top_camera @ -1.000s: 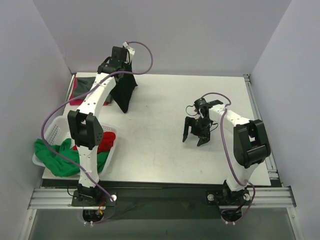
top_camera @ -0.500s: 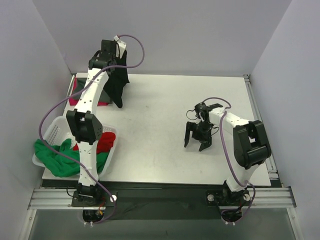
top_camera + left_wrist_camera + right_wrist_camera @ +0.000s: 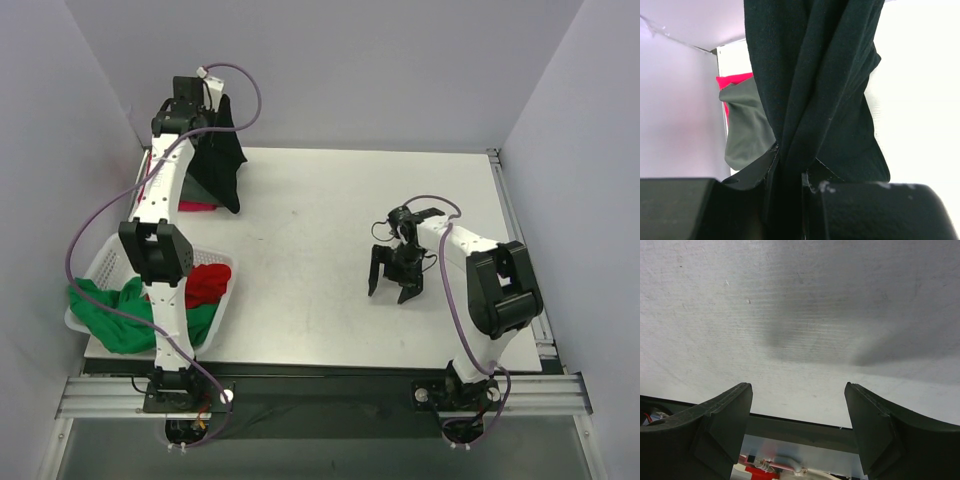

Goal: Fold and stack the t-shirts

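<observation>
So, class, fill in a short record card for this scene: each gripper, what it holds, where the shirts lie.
Left gripper: shut on black cloth t-shirt, raised, hanging near the far-left corner
Right gripper: open, empty, over bare white table
Basket: white perforated plastic basket holds red t-shirt; green t-shirt spills over its edge
Far-left pile: grey t-shirt on pink-red t-shirt

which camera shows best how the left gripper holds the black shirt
The left wrist view: the black shirt is pinched, bunched, between the left gripper's fingers. The top view shows it hanging from the raised gripper, the grip too small. The right wrist view shows only table.
</observation>
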Tool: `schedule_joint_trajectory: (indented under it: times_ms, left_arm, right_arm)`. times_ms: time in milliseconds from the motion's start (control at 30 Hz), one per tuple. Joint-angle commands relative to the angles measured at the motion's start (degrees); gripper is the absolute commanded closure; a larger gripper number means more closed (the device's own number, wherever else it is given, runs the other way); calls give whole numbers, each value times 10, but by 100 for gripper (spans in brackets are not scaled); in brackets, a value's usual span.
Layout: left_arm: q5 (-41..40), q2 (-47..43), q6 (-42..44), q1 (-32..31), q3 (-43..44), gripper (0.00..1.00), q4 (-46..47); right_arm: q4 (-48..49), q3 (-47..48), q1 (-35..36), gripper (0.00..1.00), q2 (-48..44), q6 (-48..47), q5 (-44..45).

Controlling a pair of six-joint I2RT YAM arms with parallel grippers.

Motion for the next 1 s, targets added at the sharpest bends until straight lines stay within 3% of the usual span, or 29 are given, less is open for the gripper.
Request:
schedule_joint_trajectory:
  times_ms: [0, 333, 967]
  left_arm:
    - [19, -42, -15, 11, 35, 100, 25]
    - [36, -42, -22, 41, 27, 100, 33]
    - [132, 42, -60, 143, 2, 100, 54]
  right_arm:
    - [-29, -8, 6, 23, -21, 3, 12]
    - [-27, -9, 17, 23, -17, 4, 12]
    - [-32, -17, 30, 23, -27, 19, 9]
